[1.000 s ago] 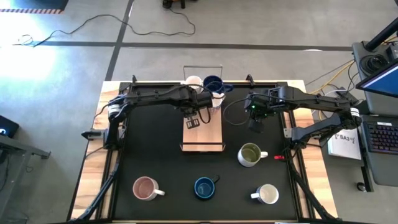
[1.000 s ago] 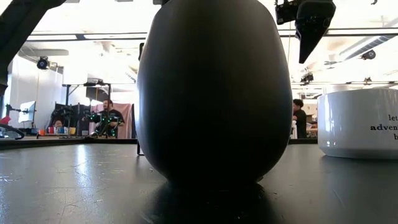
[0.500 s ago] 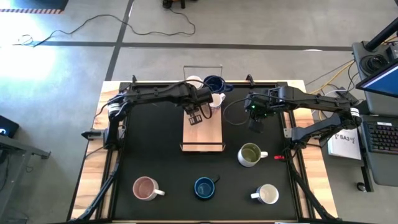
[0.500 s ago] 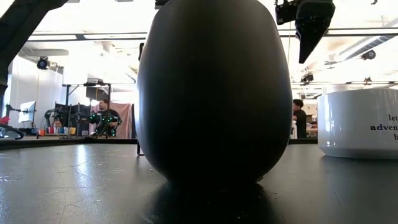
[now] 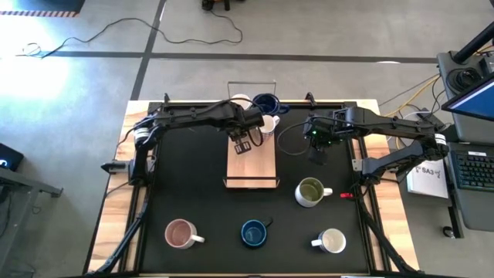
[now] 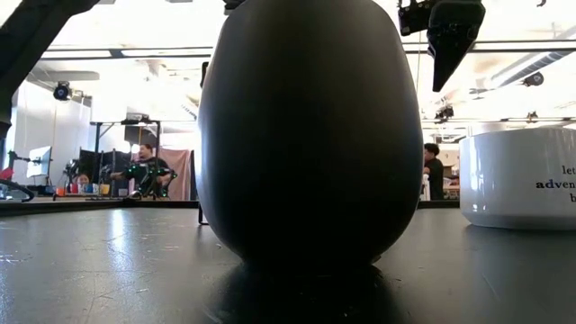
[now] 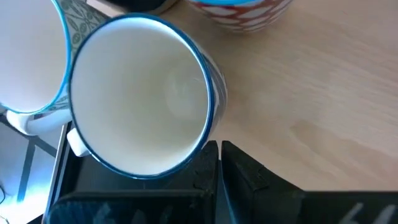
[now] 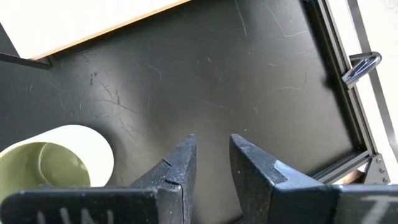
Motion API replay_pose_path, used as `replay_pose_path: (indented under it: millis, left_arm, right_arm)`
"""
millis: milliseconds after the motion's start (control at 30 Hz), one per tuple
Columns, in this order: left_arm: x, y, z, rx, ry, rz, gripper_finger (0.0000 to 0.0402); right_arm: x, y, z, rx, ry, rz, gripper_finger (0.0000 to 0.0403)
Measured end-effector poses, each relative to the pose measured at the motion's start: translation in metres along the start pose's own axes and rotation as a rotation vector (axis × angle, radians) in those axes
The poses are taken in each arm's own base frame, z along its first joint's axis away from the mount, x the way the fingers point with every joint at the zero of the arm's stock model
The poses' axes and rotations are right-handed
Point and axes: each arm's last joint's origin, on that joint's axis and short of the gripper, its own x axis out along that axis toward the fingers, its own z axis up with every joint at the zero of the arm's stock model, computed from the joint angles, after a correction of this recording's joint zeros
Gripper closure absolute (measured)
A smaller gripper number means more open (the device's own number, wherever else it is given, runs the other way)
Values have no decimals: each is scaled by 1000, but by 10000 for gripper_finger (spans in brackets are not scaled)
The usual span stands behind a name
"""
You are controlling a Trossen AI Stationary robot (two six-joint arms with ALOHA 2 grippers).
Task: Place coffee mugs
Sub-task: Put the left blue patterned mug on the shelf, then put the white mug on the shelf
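Observation:
A wooden tray [image 5: 251, 166] lies mid-table with four coffee mugs at its far end: one dark blue [image 5: 265, 102], three white [image 5: 271, 122] or patterned. My left gripper [image 5: 242, 145] is shut above the tray. In its wrist view its fingertips [image 7: 217, 163] stand at the rim of a white, blue-rimmed mug [image 7: 140, 102] that sits upright on the tray. My right gripper [image 8: 211, 155] is open above the black mat, with nothing between its fingers. An olive green mug [image 5: 310, 191] stands close by on the mat. Pink-inside [image 5: 181, 233], dark blue [image 5: 255, 232] and white [image 5: 332, 242] mugs stand near the front edge. My left gripper has its shut fingertips [image 7: 205, 163] right beside the blue-rimmed mug's rim [image 7: 208, 134], coming down steeply from above. Nothing is between the fingers. I cannot tell whether they touch the rim.
A second blue-rimmed mug [image 7: 28, 56] and a red-patterned one [image 7: 239, 12] crowd the tray's far end. The tray's near half [image 5: 251, 174] is bare wood. In the low view the dark mug [image 6: 310, 135] blocks the middle, and a lettered white mug [image 6: 522, 175] stands at the right.

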Motion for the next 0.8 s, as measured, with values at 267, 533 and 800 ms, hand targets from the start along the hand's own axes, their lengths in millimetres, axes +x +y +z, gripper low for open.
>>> replay_pose_path:
  millis: [267, 533, 800]
  left_arm:
    - [-24, -13, -7, -16, -41, -30, 398]
    - [-43, -54, -18, 69, -67, -93, 398]
    - [-63, -52, -59, -13, -71, -49, 398]
  right_arm:
    - [0, 0, 0, -10, 1, 1, 319]
    - [2, 2, -5, -7, 35, 69, 319]
    - [14, 5, -27, 14, 81, 81, 319]
